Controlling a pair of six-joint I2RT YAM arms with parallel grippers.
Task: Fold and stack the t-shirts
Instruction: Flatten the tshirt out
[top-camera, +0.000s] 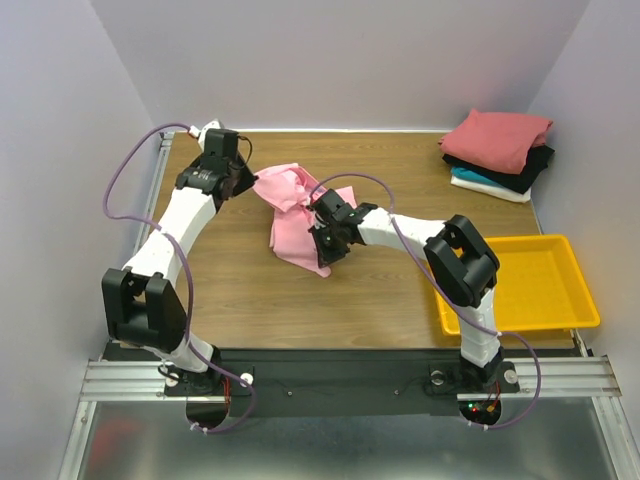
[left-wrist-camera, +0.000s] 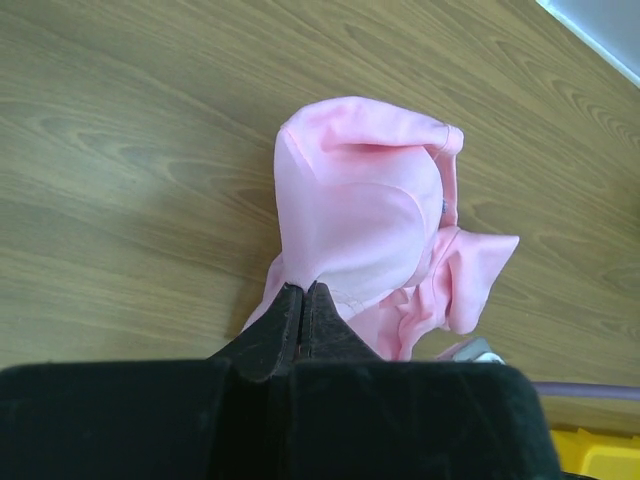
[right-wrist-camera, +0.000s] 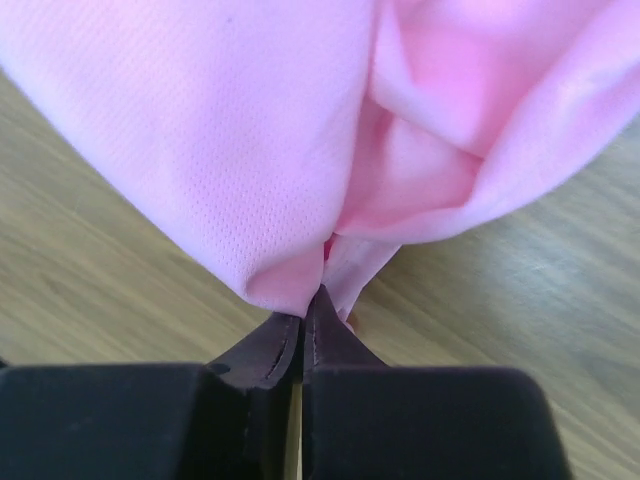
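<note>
A light pink t-shirt lies bunched mostly on the middle of the table, only its left part lifted by my left gripper. My left gripper is shut on its left edge; the left wrist view shows the pinch with the cloth draping away. My right gripper is shut on a fold of the same shirt; the right wrist view shows the pinch under the pink cloth. A folded stack with a dusty red tee on top, a black tee and a teal tee below, lies at the far right.
A yellow plastic tray sits at the right, near the right arm's elbow. The wooden table has metal rails at its left and near edges. Walls close in on the left, back and right.
</note>
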